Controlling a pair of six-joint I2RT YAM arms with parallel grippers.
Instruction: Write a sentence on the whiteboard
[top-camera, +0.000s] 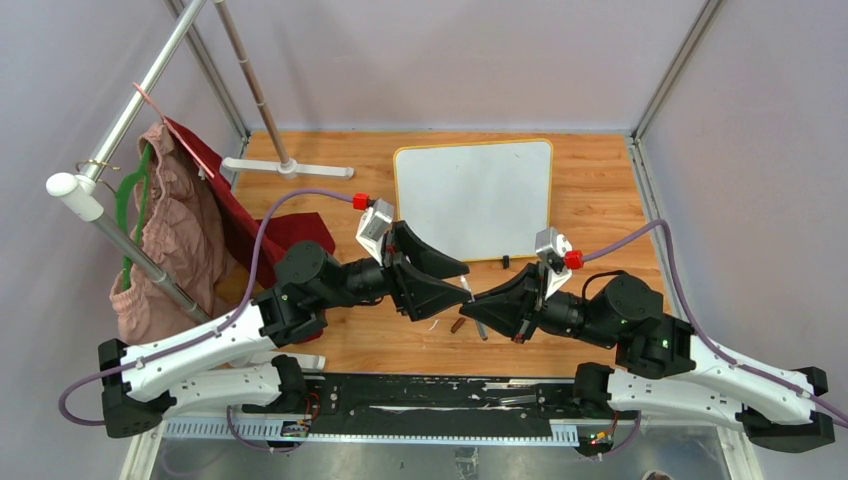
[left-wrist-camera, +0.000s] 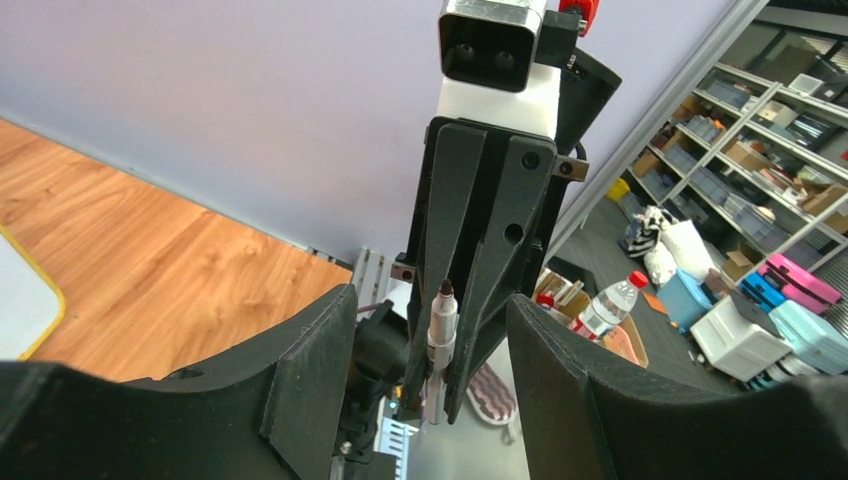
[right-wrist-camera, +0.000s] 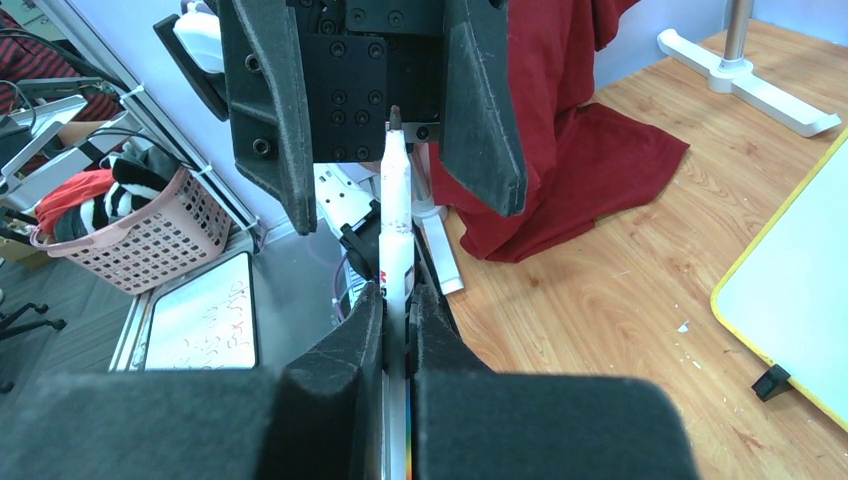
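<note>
Two black grippers meet nose to nose at the lower centre of the overhead view. The right gripper (right-wrist-camera: 395, 300) is clamped on a slim white marker pen (right-wrist-camera: 396, 200) with its dark tip bared, while the left gripper (left-wrist-camera: 430, 320) has its jaws apart either side of that tip, grasping nothing. The flat white whiteboard with a yellow-orange rim (top-camera: 473, 200) lies upper centre, apart from both and blank, so the whole sentence appears left to write.
</note>
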